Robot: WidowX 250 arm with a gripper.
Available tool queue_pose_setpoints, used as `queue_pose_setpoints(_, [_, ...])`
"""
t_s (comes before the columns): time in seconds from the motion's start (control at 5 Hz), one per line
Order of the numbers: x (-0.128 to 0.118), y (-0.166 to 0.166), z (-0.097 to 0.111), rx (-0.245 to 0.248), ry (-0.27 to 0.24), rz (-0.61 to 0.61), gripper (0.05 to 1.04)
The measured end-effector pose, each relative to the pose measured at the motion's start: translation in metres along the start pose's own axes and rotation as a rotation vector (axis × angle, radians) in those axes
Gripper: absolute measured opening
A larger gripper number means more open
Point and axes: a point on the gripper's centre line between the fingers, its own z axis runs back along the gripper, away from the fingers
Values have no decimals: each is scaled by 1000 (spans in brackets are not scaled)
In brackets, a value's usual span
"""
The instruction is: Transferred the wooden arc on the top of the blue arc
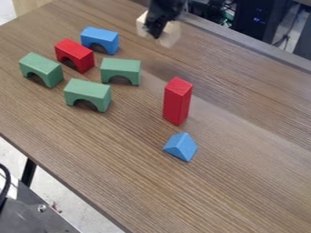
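The black gripper (157,31) hangs at the top of the camera view, shut on the pale wooden arc (172,34). The arc's middle is hidden behind the gripper, and pale wood shows on both sides of it. To the left and slightly lower in the view, the blue arc (101,37) stands upright on the table, its opening facing down and nothing on its top. The wooden arc and the blue arc are apart.
On the brown table (243,182), a red arc (74,55) and several green arcs (88,93) stand near the blue arc. An upright red block (177,101) and a blue triangular block (180,146) are nearer the middle. The table's far edge runs behind the gripper.
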Motion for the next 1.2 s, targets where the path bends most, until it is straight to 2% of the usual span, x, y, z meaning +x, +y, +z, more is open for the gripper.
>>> queue_pose_setpoints(0.2, [19,3,-6,5,-24,33,564])
queue_pose_setpoints(0.4, [39,-5,-6,-19,-43,70,564])
queue_pose_setpoints(0.6, [57,-10,-16,-10,-57,90,564])
queue_pose_setpoints(0.8, [68,-13,-25,-1,-52,105,564])
queue_pose_setpoints(1.2, [79,-6,-37,65,-120,179,564])
